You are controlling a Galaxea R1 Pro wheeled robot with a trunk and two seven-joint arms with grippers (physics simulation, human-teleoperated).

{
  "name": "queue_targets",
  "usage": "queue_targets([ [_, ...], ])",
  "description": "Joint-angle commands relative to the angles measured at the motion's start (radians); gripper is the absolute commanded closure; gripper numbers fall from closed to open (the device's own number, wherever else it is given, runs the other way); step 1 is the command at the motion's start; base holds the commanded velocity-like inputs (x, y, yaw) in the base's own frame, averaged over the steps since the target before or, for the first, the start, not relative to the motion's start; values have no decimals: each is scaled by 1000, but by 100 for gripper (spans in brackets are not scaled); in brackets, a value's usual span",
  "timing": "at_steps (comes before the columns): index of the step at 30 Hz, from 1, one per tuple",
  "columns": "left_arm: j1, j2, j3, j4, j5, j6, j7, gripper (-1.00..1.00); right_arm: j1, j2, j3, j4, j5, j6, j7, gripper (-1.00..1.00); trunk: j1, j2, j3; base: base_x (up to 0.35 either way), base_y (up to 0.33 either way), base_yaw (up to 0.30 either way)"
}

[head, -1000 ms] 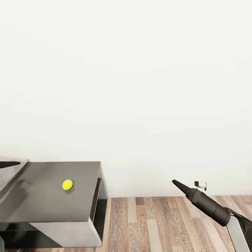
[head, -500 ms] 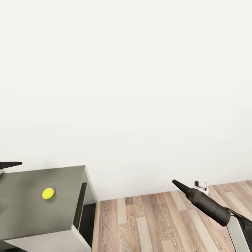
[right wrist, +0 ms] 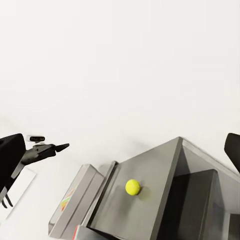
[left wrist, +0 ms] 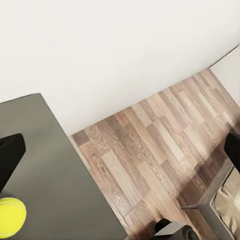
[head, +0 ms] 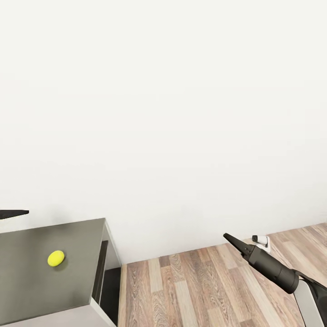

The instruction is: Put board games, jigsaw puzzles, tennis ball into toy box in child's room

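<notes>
One plain white wall (head: 163, 100) takes up most of the head view, meeting a wood-plank floor (head: 200, 290) that lies open and bare to the right of the table. One dark grey flat-topped table (head: 36, 281) stands against that wall at lower left; its right edge drops to the floor and its near edge is cut by the frame, with bare tabletop all round the ball. In the right wrist view two flat boxes (right wrist: 75, 200), one with a coloured print, lie stacked at the table's left end, left of the ball. One small white wrist camera (head: 260, 240) sits on the right arm.

Two grippers show. The right gripper (head: 230, 240) hangs over the floor, well apart from the table, its dark fingers spread wide apart. The left gripper (head: 16, 213) reaches in at the left edge, above the table's back edge; its own wrist view shows its fingers (left wrist: 9, 155) spread wide apart, holding nothing.

One yellow tennis ball (head: 56, 258) rests on the tabletop, near the left gripper and just beside one finger in the left wrist view (left wrist: 10, 216).
</notes>
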Motion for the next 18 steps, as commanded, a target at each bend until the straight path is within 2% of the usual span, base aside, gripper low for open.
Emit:
queue_targets([
  [1, -1, 0, 0, 0, -1, 11, -4, -100, -1, 0, 0, 0, -3, 6, 1, -100, 1, -2, -2, 0, 4, -9],
  [7, 0, -2, -3, 0, -3, 11, -4, -100, -1, 0, 0, 0, -3, 5, 1, -100, 1, -2, -2, 0, 2, -4],
  [10, 2, -13, -7, 0, -6, 18, -4, -100, -1, 0, 0, -2, -3, 5, 1, -100, 1, -2, -2, 0, 0, -1],
  [13, 5, -36, -9, 1, -11, 25, -4, -100, -1, 1, 0, -2, -3, 4, 0, -100, 1, -2, -2, 0, 0, 0],
  [16, 6, -70, -11, 3, -28, 31, -4, -100, -1, 5, 1, -3, -1, 3, -6, -100, 1, -2, -2, 0, 0, 0],
  [18, 7, -100, -11, 5, -64, 42, -4, -100, -1, 8, 5, -3, 1, 3, -23, -100, 1, -2, -2, 0, 0, 0],
])
